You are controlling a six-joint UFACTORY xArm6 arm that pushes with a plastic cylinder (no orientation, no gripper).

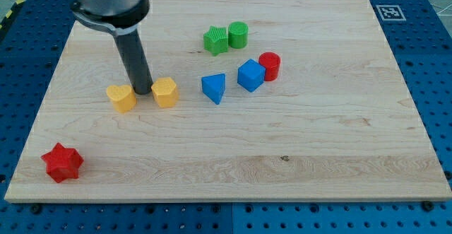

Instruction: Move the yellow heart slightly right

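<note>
My tip (143, 92), a bare rod with no pincer to open or close, stands toward the board's (296, 163) left edge between the yellow heart (121, 97), just to its left, and the yellow hexagon (164, 92), just to its right.

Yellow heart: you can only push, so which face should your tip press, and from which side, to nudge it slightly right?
Press the yellow heart on its face toward the view's left, pushing rightward. My tip now stands on the wrong side, in the gap between the heart and the yellow hexagonal block. I would probably circle round the heart first. That neighbour sits close on the right, so a short push seems wise.
</note>
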